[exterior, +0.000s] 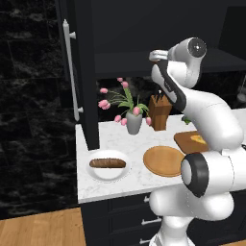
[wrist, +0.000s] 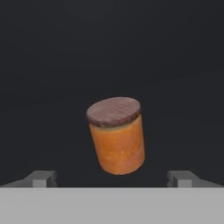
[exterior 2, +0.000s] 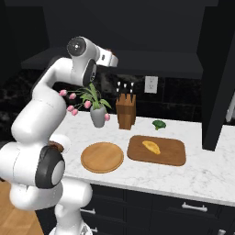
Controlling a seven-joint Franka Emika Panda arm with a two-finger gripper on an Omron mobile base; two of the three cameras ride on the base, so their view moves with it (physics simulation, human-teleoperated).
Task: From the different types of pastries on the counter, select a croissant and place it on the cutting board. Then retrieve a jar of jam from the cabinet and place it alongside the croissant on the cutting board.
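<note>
A: Jam? 
B: Small orange jar of jam [wrist: 117, 136] with brownish lid, on the dark shelf inside the tall black cabinet [exterior: 84, 72], ahead of the hand [wrist: 113, 178]; fingers wide apart, nothing held.
A: Croissant?
B: Small golden-yellow croissant [exterior 2: 151, 147] on the brown wooden cutting board [exterior 2: 172, 156], around the middle of the bench's [exterior 2: 202, 176] depth. Round tan wooden plate [exterior 2: 102, 157] just left of the board.

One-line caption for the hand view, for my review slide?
Open gripper faces the orange jar of jam in the dark cabinet, fingertips apart.
</note>
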